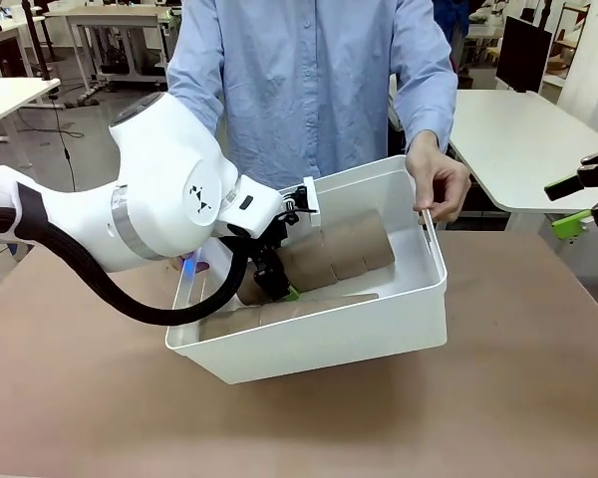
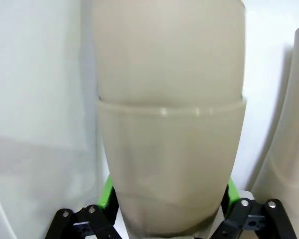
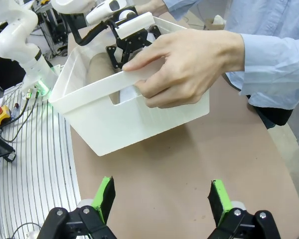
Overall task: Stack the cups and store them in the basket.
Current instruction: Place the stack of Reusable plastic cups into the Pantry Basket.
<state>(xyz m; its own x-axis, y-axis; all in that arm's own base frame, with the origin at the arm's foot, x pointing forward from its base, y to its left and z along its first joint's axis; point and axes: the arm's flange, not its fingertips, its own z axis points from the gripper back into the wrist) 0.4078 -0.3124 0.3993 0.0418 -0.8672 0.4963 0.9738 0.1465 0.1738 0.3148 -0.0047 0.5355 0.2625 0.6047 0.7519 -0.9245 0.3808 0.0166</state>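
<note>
The stacked cups (image 1: 334, 254) lie on their side inside the basket (image 1: 379, 319), which a person's hand (image 1: 441, 184) tilts. The left gripper (image 1: 276, 281) has its fingers spread either side of the stack; right gripper (image 3: 162, 199) fingers are open beside the basket.

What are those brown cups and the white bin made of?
The cups look like paper: matte tan, with a rolled rim. The basket looks like moulded plastic: smooth, faintly glossy white, with rounded corners and a slot handle.

basket (image 1: 419, 299) interior: blocked by cups (image 1: 344, 249), left hand (image 1: 275, 282) | table (image 1: 538, 398) right: free
</note>
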